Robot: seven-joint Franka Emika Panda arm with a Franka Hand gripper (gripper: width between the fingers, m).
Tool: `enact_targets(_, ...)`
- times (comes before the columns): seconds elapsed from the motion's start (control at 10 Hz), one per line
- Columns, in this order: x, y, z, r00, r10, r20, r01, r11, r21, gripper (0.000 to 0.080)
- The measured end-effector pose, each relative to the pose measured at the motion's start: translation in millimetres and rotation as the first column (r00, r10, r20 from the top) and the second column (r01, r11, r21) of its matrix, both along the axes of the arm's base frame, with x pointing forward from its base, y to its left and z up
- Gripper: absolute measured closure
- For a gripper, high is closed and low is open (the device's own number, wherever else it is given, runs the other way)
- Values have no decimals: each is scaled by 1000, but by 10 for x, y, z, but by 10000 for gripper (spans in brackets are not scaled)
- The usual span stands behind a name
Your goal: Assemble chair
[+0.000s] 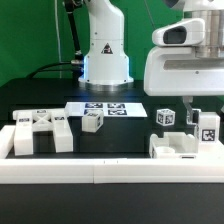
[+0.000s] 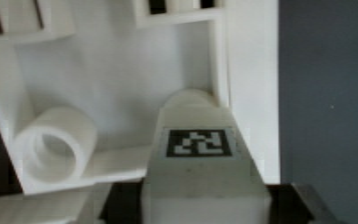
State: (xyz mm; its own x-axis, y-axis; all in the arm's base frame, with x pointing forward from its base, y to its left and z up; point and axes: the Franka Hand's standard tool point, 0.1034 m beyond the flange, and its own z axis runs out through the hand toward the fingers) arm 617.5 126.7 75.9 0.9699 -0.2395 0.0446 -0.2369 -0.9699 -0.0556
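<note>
In the wrist view my gripper (image 2: 208, 206) is shut on a rounded white chair part (image 2: 197, 160) that carries a square marker tag (image 2: 197, 141). A dark finger (image 2: 124, 200) shows on each side of it. Beside the part lies a white framed chair piece (image 2: 87, 90) with a round hollow socket. In the exterior view the gripper (image 1: 196, 116) reaches down at the right, among a tagged white post (image 1: 208, 128), a tagged block (image 1: 165, 118) and a low white piece (image 1: 175, 146). There the fingertips are partly hidden.
More white chair parts (image 1: 40, 128) sit at the exterior view's left, with a small tagged block (image 1: 93, 121) near them. The marker board (image 1: 105, 107) lies in front of the robot base (image 1: 105, 55). A long white border rail (image 1: 110, 175) runs along the front.
</note>
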Motion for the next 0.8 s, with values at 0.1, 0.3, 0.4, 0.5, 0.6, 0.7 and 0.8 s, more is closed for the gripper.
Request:
enact_targets(0.1,1,4,-1,993,-116,-4,116,993,11,510)
enact_targets(0.3,1,10,-1,964,-267,-14,267,963,20,509)
enact_targets(0.4,0,16,-2,929,-370,-22,370,929,26,509)
enact_targets(0.5,-1,23,-2,894,-447,-29,448,894,29,509)
enact_targets(0.6,0,30,-3,840,-541,-37,542,840,31,509)
enact_targets(0.7,2,32,-3,811,-584,-41,585,810,32,509)
enact_targets(0.8,2,33,-3,786,-617,-45,618,785,34,509)
